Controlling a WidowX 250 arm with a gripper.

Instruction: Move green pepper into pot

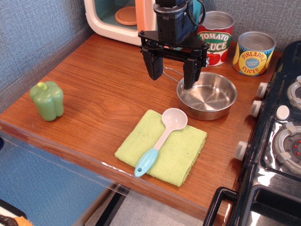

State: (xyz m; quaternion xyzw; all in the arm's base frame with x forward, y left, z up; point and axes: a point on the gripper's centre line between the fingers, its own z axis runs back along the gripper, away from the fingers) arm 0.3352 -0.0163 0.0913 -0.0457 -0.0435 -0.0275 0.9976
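Observation:
The green pepper (pixel 47 100) stands upright near the front left edge of the wooden table, its yellow-green stem on top. The pot (pixel 207 95), a shallow shiny steel pan with a thin wire handle pointing left, sits at the right middle and holds nothing. My gripper (pixel 171 76) hangs above the table just left of the pot, over its handle. Its two black fingers are spread apart and hold nothing. The pepper lies far to the gripper's left.
A lime-green cloth (pixel 162 147) with a white and blue ladle (pixel 160 140) lies in front of the pot. A tomato sauce can (pixel 215 37) and pineapple slices can (pixel 254 52) stand behind it. A toy microwave (pixel 120 19) is at the back, a stove (pixel 277 141) at right.

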